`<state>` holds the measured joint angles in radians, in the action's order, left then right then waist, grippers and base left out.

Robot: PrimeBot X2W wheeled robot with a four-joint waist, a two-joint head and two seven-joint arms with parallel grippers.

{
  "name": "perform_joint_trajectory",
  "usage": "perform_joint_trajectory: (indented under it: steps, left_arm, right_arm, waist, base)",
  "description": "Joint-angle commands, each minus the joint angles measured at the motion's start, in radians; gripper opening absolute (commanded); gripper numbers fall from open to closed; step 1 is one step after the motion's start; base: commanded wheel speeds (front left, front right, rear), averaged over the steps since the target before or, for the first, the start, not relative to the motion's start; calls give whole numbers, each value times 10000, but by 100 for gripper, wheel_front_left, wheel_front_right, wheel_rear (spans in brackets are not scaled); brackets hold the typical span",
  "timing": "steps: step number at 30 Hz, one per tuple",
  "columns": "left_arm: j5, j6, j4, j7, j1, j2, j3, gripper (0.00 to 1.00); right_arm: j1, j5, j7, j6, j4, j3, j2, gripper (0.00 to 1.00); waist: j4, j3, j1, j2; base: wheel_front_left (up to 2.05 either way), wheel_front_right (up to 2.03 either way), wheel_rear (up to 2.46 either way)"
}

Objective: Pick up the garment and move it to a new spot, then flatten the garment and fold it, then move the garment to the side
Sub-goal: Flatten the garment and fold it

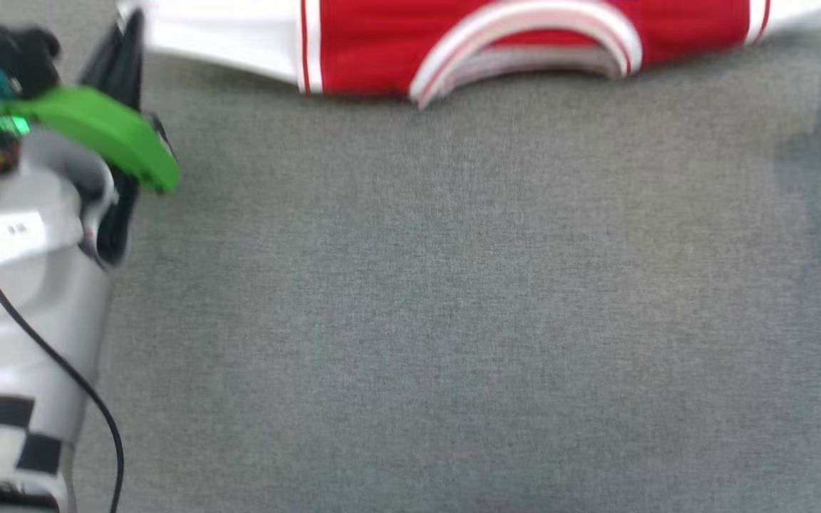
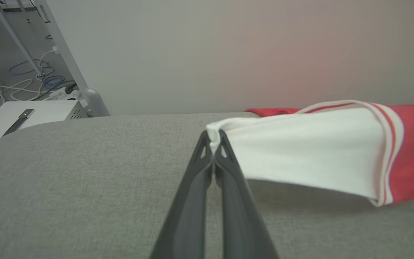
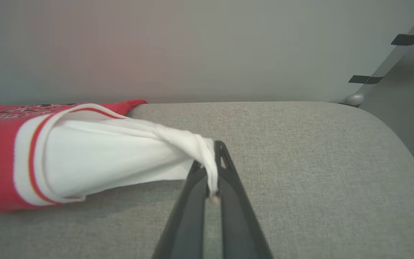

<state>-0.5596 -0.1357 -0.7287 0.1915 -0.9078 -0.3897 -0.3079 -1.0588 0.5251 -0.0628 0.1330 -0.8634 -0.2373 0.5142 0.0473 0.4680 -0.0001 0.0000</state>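
Left gripper (image 2: 213,139) is pressed together on the tip of a white sleeve (image 2: 314,158); right gripper (image 3: 211,162) is clamped likewise on the opposite sleeve (image 3: 120,158); the garment (image 1: 382,43) is held stretched between them at the far edge of the grey padded surface (image 1: 453,320), both sleeves raised off it, collar turned toward the near side.

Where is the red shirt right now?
The shirt stretches along the top edge of the head view, at the far side of the grey table, its white sleeves pinched in the left jaws and the right jaws.
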Motion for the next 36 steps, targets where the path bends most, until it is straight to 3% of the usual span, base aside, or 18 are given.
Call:
perform_joint_trajectory:
  steps: [1,15,27,36]
  left_arm:
    - [-216,51,-4,-39,617,-153,54,0]
    - [-1443,191,1548,-1641,4817,-487,-164,0]
    - [-2157,1270,4943,-3161,7945,-983,-158,0]
    - [-2690,1797,7135,-4462,9573,-1524,-280,0]
  right_arm:
    - [567,209,-65,-23,50,14,239,0]
    - [4633,1630,-1121,-23,1073,522,680,0]
    - [8138,2317,-2239,-23,3298,2076,843,0]
    - [10455,1961,-3978,-23,5512,4011,353,0]
  waist:
    - [114,-1141,1,0]
    - [217,-3271,1,0]
    - [228,-3944,1,0]
    - [234,-3799,1,0]
  base:
    - [0,0,0]
    - [0,0,0]
    - [0,0,0]
    - [0,0,0]
